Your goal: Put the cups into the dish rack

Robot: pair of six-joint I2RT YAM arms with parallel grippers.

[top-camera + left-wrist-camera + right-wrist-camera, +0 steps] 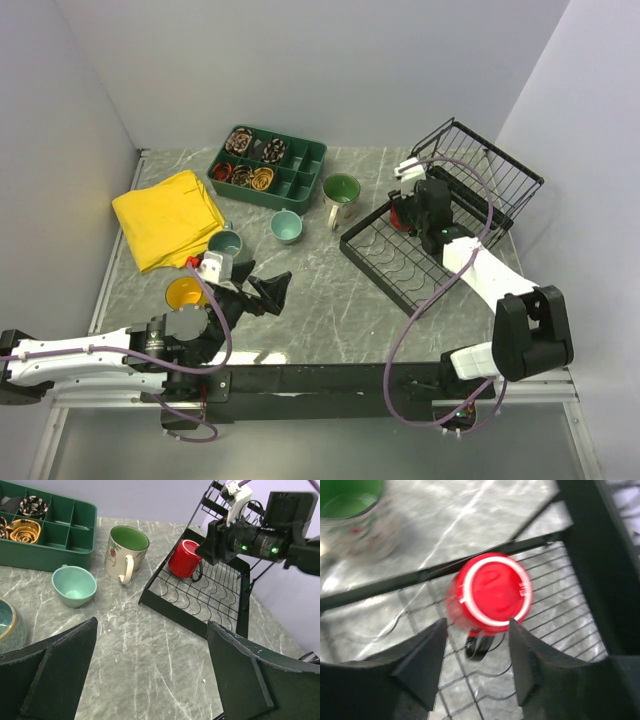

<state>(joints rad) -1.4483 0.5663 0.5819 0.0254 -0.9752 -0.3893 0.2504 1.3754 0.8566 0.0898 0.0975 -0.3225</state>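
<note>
A red cup [492,592] stands upside down on the slotted base of the black wire dish rack [470,566], near its left edge. My right gripper [477,630] hovers over it, open, with the fingers apart on either side and not touching. From the top view the red cup [399,215] shows just left of the right gripper [410,212]. Outside the dish rack [390,262] sit a cream cup with a green inside [340,195], a small pale teal cup [287,227], a grey-green cup [226,244] and a yellow cup [186,293]. My left gripper [258,290] is open over bare table, holding nothing.
A dark green compartment tray [300,165] with small items stands at the back. A folded yellow cloth [168,217] lies at the left, beside the grey-green cup. The rack's raised wire basket end [490,165] rises behind the right arm. Walls close in the table on three sides.
</note>
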